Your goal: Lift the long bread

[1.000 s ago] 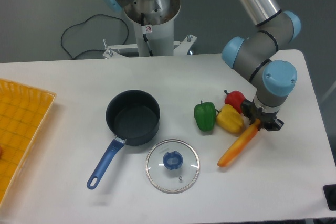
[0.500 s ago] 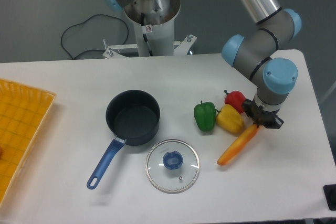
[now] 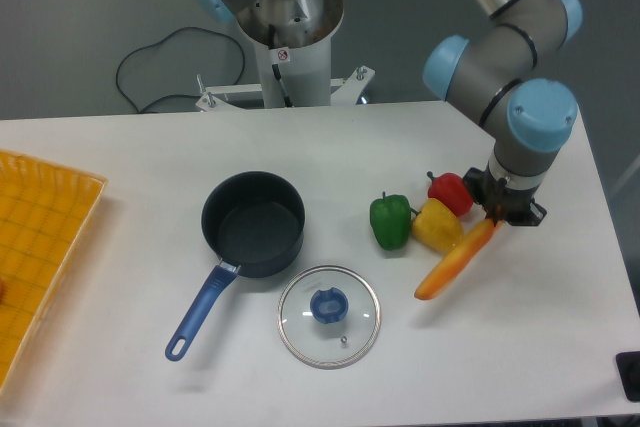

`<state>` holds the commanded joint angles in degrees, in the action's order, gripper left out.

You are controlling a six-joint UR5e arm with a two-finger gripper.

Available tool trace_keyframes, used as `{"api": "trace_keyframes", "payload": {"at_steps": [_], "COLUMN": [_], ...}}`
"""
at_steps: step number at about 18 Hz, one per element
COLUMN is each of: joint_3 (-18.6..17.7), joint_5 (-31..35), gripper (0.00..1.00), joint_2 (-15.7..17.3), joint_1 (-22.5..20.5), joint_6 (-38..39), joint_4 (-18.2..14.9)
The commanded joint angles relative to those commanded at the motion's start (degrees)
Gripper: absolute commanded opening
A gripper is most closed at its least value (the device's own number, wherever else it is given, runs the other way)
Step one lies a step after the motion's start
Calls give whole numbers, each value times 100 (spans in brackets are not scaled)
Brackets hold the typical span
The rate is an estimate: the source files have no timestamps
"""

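The long bread (image 3: 455, 261) is a slim orange-to-yellow baguette, tilted, its upper right end held in my gripper (image 3: 496, 221). The gripper is shut on that end and points straight down from the arm's blue-capped wrist (image 3: 534, 122). The bread's lower left end hangs a little above the white table (image 3: 300, 147), over its own shadow. It lies just right of the yellow bell pepper (image 3: 436, 226).
A red pepper (image 3: 449, 191) and a green pepper (image 3: 391, 220) sit beside the yellow one. A dark pot with a blue handle (image 3: 250, 228) and a glass lid (image 3: 329, 314) are mid-table. A yellow tray (image 3: 35, 247) lies at the left edge.
The gripper has risen and shifted slightly up and right with the bread's end in it. The bread has lifted off the table; its low end now hangs above a shadow.
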<state>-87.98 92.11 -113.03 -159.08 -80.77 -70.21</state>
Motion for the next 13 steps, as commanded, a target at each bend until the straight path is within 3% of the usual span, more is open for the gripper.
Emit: {"api": "trace_keyframes", "payload": {"at_steps": [2,7,13], "joint_3": [44,44,44], "joint_5": [-96,-255,-202], "gripper": [10,10,10], "joint_2": [149,422,414], "joint_1": [114,299,413], "joint_6": [26,53,70], "joint_4": [-282,-599,-661]}}
